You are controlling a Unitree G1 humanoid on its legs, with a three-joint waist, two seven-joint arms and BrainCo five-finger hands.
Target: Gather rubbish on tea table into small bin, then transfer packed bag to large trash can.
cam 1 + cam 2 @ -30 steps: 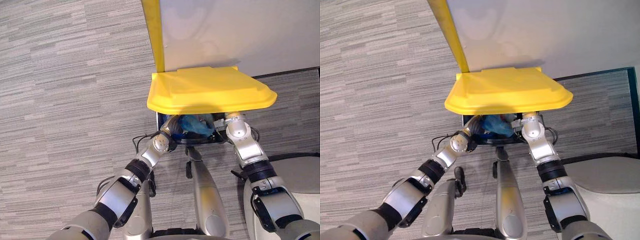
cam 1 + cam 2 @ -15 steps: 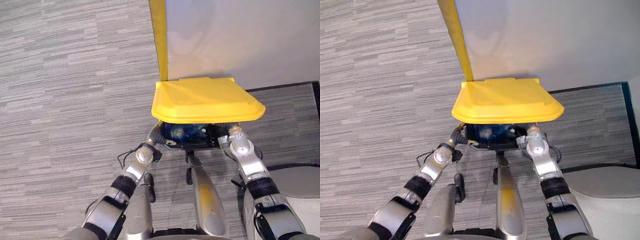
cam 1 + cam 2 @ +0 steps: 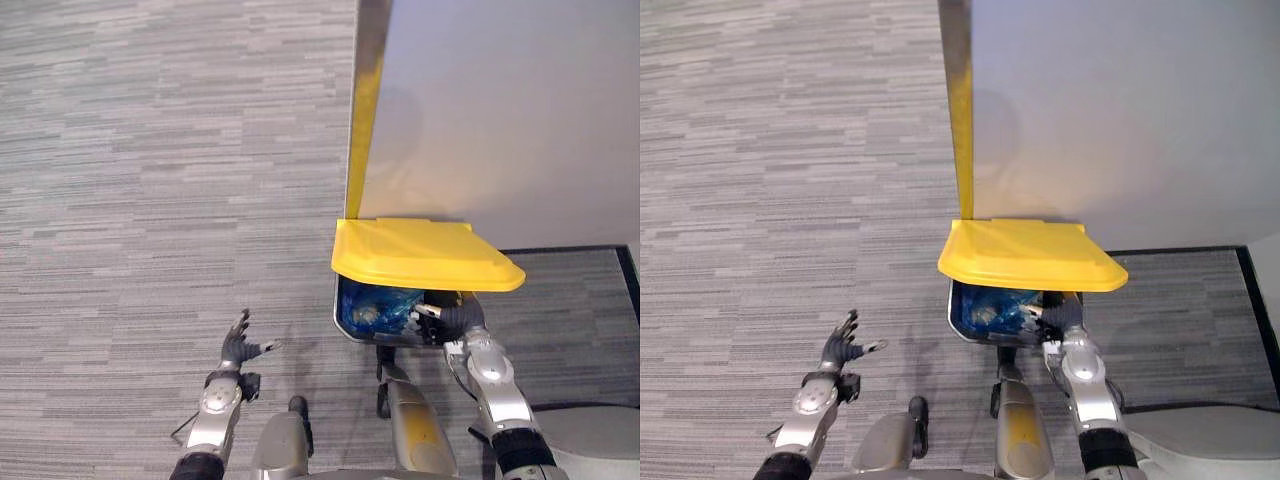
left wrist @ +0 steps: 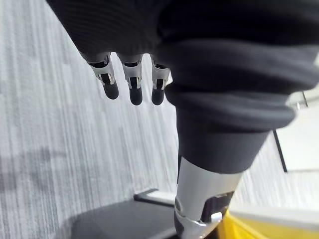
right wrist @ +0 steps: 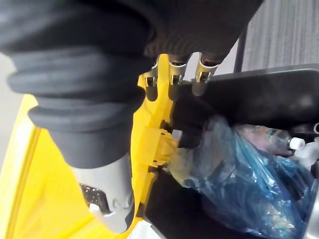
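— Yellow lid: position?

— Tilted up over the large trash can. The can stands on grey carpet against a pale wall panel with a yellow edge strip.

— Packed bag: location?

— The blue bag lies inside the can, below the raised lid, bunched towards the front wall.

— Right hand?

— The right hand is at the can's front rim, near its right corner, beneath the lid's front edge and just beside the bag. Its fingers are spread open above the can, and the tips are in view. They are straight and do not grip.

— Left hand?

— The left hand hangs over bare carpet, well apart from the can, off its left side. Its fingers are straight and spread, thumb out to the side. It holds nothing.
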